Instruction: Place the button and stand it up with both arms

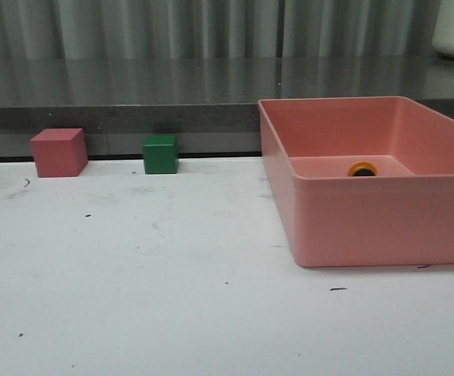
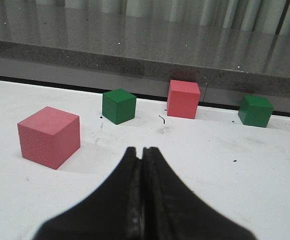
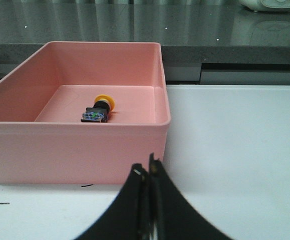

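Nothing of the task looks done yet. The button (image 3: 99, 109) lies on its side on the floor of the pink bin (image 3: 84, 145), yellow cap toward the far wall and blue-green base toward the near wall. Picking it up, passing or steadying it between the arms, and setting it upright all remain, as I judge it.

The right tool (image 3: 147, 172) is clenched with nothing between its fingers, which meet tip to tip. It hangs outside the bin over the white surface (image 3: 235, 150), on the near side of the bin's front wall. From this tool the button sits ahead and a little to the left, beyond that wall and lower than the rim (so a reach would have to go up and over, then down).

The left tool (image 2: 142, 150) is likewise clenched and empty. Ahead of it stand only cubes: a pink cube (image 2: 49, 136) close on the left, a green cube (image 2: 118, 105) further ahead, then another pink cube (image 2: 184, 98) and another green cube (image 2: 255, 110) by the dark ledge (image 2: 145, 60). The button does not show in that view, being well off toward the other arm.
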`<state>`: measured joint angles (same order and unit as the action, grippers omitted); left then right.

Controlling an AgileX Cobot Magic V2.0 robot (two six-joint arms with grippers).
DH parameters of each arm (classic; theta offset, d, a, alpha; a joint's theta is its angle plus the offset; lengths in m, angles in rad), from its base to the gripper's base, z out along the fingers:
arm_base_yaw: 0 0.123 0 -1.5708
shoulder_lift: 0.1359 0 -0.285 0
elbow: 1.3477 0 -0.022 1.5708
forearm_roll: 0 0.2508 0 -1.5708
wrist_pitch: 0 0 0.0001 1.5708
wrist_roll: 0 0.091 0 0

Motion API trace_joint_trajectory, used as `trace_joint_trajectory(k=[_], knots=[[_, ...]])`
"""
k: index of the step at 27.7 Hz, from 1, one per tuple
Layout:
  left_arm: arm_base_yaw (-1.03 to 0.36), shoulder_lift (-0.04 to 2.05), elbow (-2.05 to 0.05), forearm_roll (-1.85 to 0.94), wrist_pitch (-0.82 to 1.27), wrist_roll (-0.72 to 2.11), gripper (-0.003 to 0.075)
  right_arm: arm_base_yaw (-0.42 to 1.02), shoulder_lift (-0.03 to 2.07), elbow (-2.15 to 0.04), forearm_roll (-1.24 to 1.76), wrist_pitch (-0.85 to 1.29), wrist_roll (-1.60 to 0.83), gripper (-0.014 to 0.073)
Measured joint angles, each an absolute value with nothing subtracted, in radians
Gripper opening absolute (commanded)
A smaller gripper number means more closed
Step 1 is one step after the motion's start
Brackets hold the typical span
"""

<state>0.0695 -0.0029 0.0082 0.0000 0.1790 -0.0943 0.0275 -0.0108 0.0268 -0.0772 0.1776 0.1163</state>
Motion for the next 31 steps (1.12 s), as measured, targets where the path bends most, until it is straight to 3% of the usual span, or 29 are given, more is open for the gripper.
trace_joint_trajectory(k=[12,21,31], knots=[[0.07,-0.003,0.008,0.0,0.179,-0.094,-0.002,0.028,-0.011,0.027,-0.077,0.178,0.116,-0.0061],[0.07,-0.003,0.008,0.205,0.155,-0.094,-0.002,0.028,-0.011,0.027,-0.077,0.178,0.116,-0.0061],[0.07,-0.003,0.008,0.238,0.137,-0.094,-0.002,0.028,-0.011,0.027,-0.077,0.17,0.116,-0.0061]])
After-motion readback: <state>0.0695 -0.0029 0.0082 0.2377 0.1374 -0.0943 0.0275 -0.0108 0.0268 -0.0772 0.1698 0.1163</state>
